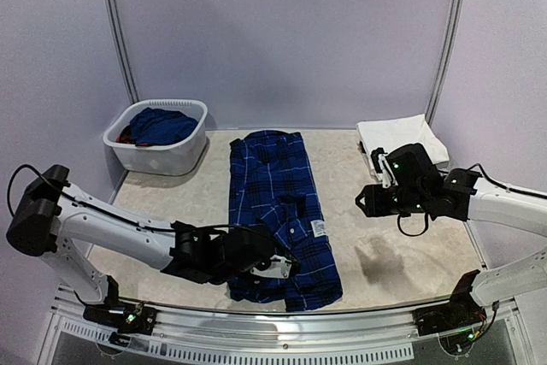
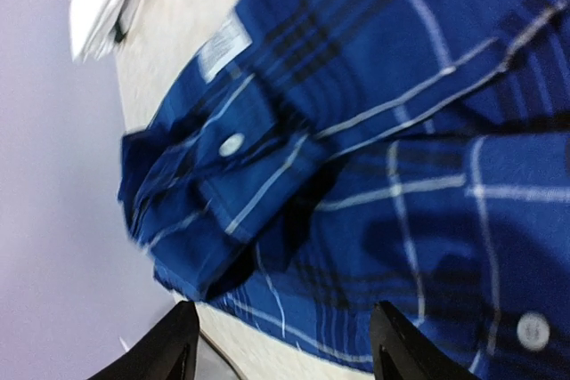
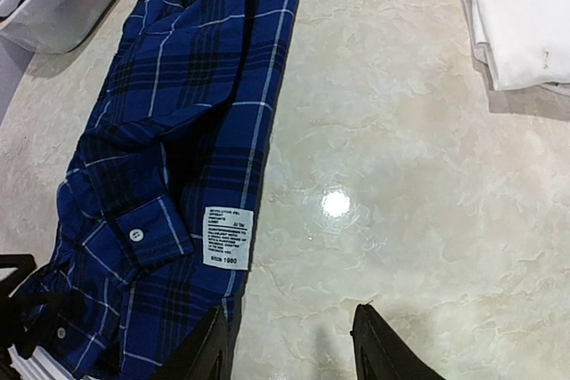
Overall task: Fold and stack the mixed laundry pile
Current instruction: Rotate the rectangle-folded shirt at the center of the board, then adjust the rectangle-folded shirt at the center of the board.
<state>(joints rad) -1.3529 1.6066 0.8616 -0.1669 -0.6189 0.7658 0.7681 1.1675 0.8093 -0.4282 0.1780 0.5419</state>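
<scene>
A: Down the centre of the overhead view, what lies on the worktop?

B: The navy plaid shirt. It lies flat as one long strip, from just above the middle of the frame down to the lower edge of the pale marbled surface. It widens a little and rumples toward the bottom.

A: And the rest of the laundry?

B: In the upper left stands the oval white basket, well apart from the shirt. A solid blue piece is heaped in it. In the upper right a white garment lies folded on the worktop's far corner.

A: Where are the arms?

B: The left hand is low at the shirt's bottom left corner, in the lower centre of the frame. In its own camera the two dark fingers stand apart at the bottom edge. The shirt's hem and a folded cuff fill the view just beyond them, and nothing is clamped between them.

A: The right one?

B: The right hand hovers over bare worktop right of centre, beside the shirt and apart from it. Its camera shows the fingers spread, with only shiny stone between them.

A: Any small details?

B: A white label sits at the shirt's right edge. A pale button is on the cuff just left of it. A red scrap peeks out at the basket's left rim, under the blue piece.
</scene>
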